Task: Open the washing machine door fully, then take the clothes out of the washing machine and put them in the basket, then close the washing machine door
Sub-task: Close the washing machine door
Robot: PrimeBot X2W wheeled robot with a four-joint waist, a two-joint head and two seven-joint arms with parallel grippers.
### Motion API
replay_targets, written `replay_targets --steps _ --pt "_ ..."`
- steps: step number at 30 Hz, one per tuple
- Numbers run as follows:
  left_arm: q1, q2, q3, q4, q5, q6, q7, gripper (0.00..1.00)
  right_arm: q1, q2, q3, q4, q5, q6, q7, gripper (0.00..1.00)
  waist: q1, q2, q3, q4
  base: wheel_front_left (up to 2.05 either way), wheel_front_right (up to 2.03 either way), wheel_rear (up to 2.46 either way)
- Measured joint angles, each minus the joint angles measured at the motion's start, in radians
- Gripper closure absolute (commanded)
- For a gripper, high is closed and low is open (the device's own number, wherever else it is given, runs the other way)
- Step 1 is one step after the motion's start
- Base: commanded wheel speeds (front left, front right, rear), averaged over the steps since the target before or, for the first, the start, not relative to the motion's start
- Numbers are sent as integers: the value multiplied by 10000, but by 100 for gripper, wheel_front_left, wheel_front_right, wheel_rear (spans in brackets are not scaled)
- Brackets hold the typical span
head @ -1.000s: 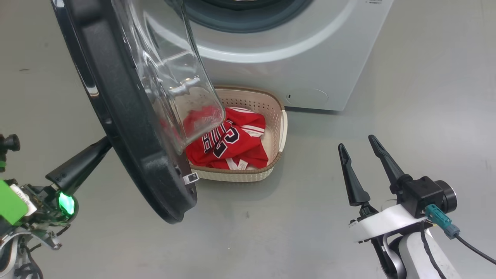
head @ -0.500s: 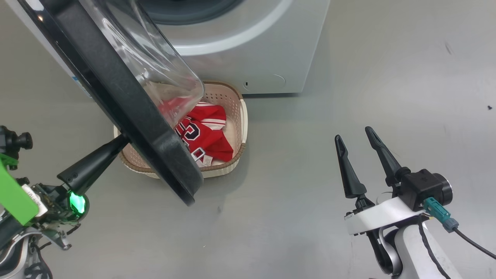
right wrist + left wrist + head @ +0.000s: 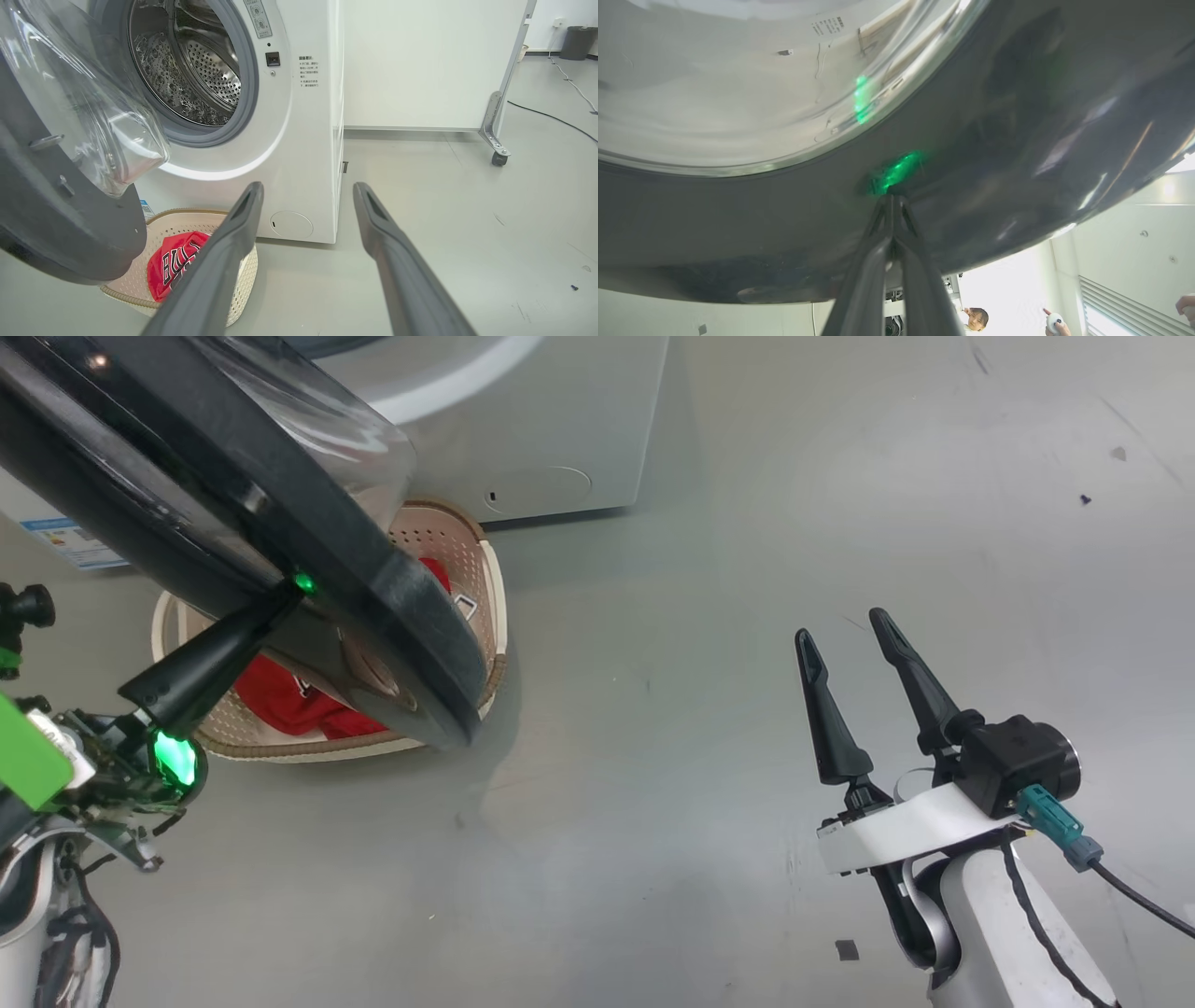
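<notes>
The head view looks steeply down on the grey floor (image 3: pixel 653 784), with the glossy black round washing machine door (image 3: pixel 392 607) at ten o'clock. The left wrist view sits hard against that door, looking up. The right wrist view — low, farther back — faces the big white washing machine (image 3: pixel 308 140), sharing the door and the cream perforated plastic basket (image 3: pixel 161 224) with the head view.

Light: even, diffuse, from overhead in all views; the grey floor (image 3: pixel 653 756) shows a pale sheen and one soft shadow under the washing machine door (image 3: pixel 401 607) and the basket (image 3: pixel 495 616). Left wrist view: the door's glossy black face mirrors pale streaks of room light and a green glow (image 3: pixel 896 170) where the closed left tool (image 3: pixel 893 198) meets it; the lower right corner is blown out to white. Right wrist view: bright, the washing machine (image 3: pixel 299 140) sharp with glare on the door's glass, the spread right tool (image 3: pixel 308 189) with near fingers (image 3: pixel 397 280) soft, out of focus.
</notes>
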Motion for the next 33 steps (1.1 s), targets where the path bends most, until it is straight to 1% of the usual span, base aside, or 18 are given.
replay_targets --steps 7,10,11,14,16,18,20,21,23,27,33 --pt "-765 -44 -13 380 6 255 -130 100 -208 13 48 -117 117 -42 -44 0 0 0 349 -561 0 0 0" --pt "-1132 -69 -44 585 33 395 -267 100 -248 17 111 -203 408 -59 -44 0 0 0 488 -767 0 0 0" --pt "-1259 -88 -59 681 36 416 -305 100 -266 19 127 -236 456 -117 -44 0 0 0 536 -828 0 0 0" --pt "-1687 -251 -113 978 111 533 -483 100 -314 21 136 -299 529 -146 -44 0 0 0 672 -976 0 0 0" --pt "-1981 -341 -219 1198 190 539 -587 100 -361 27 136 -316 533 -219 -44 0 0 0 746 -1056 0 0 0" --pt "-2114 -385 -284 1310 211 545 -639 100 -376 29 136 -324 552 -221 -44 0 0 0 775 -1086 0 0 0" --pt "-2371 -552 -337 1509 268 545 -796 100 -382 31 140 -326 616 -230 -44 0 0 0 818 -1132 0 0 0" --pt "-2614 -744 -337 1707 276 545 -953 100 -389 31 157 -332 617 -234 -44 0 0 0 845 -1161 0 0 0" --pt "-2741 -825 -347 1808 288 545 -1047 100 -395 33 176 -334 619 -274 -44 0 0 0 857 -1175 0 0 0" --pt "-3253 -995 -408 2238 759 529 -1377 100 -451 40 222 -370 704 -309 -44 0 0 0 903 -1225 0 0 0" --pt "-3950 -1319 -393 3005 1081 412 -2057 100 -596 50 291 -418 708 -397 -44 0 0 0 966 -1298 0 0 0"
